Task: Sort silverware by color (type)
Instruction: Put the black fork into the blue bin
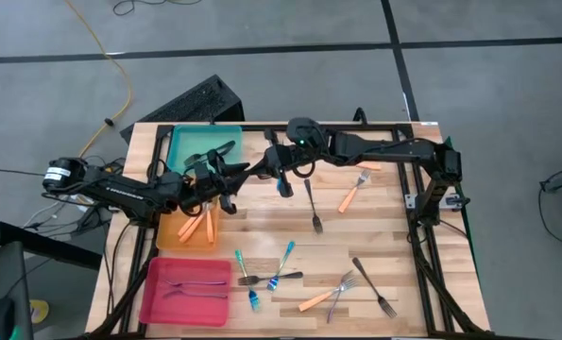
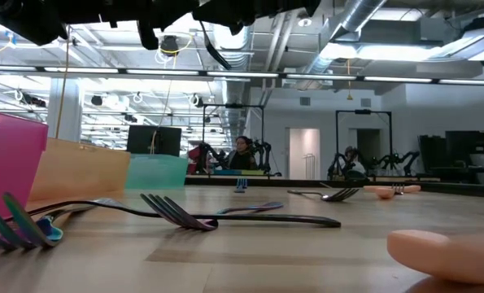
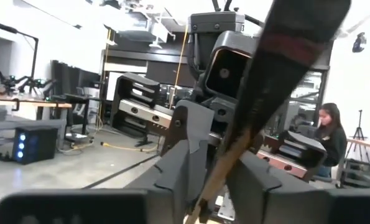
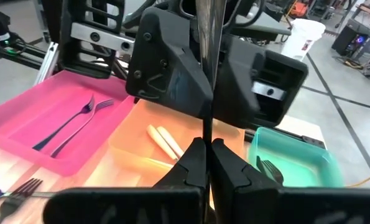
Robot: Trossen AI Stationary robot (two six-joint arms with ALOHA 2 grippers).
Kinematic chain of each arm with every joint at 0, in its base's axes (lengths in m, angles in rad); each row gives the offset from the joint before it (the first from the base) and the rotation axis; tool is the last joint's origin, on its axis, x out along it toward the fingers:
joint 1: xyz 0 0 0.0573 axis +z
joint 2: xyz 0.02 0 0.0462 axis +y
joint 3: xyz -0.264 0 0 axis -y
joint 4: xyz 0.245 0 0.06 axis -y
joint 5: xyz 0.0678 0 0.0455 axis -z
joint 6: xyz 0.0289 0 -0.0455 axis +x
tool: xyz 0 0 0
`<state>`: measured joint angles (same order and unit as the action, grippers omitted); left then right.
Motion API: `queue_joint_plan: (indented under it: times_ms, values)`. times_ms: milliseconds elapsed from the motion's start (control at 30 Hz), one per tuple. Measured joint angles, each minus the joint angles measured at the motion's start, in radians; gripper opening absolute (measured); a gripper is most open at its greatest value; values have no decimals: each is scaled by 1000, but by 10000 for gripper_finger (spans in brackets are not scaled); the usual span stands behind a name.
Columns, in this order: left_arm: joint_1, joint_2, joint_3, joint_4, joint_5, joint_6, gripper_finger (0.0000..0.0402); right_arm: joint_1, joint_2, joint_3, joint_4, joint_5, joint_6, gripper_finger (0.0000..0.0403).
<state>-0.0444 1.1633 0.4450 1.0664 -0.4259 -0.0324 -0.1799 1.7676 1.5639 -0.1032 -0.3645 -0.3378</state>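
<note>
The right gripper (image 4: 206, 157) is pinched tight on a slim dark piece of silverware (image 4: 208, 37), held above the table beside the orange tray (image 1: 170, 234). The left gripper (image 1: 226, 184) faces it; whether it grips cannot be told. Other forks (image 1: 314, 210) lie loose on the wooden table (image 1: 394, 236).

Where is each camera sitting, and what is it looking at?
High view: above, looking straight down on both arms and the wooden table.
Low view: at tabletop height, looking across a dark fork; arms overhead.
Left wrist view: on the left arm, facing the right arm.
Right wrist view: on the right arm, over the pink tray.
Shared: high view shows the pink tray too.
</note>
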Motion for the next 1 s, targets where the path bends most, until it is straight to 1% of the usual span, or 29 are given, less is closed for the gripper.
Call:
queue_joint_plan:
  times_ms: [133,200,300,600,733,867,933,1000]
  values:
    - [0,0,0,-2,-5,28,20,-6,0,0,4,-1,3,26]
    - [1,0,0,-2,-12,43,9,-7,-1,0,5,0,9,28]
    - [0,0,0,-2,-34,46,5,-6,-1,0,6,-1,27,36]
    - [0,0,0,-6,-66,33,2,-7,-3,0,-35,0,21,80]
    - [0,0,0,-6,-120,48,2,-19,-11,0,-73,0,21,110]
    - [2,-1,2,-1,-194,69,1,-39,-35,1,-163,-6,16,144]
    - [3,-1,18,-40,-234,77,1,-50,-57,-2,-241,-6,15,158]
    - [12,-1,52,-119,-267,77,1,-54,-77,2,-285,-5,0,169]
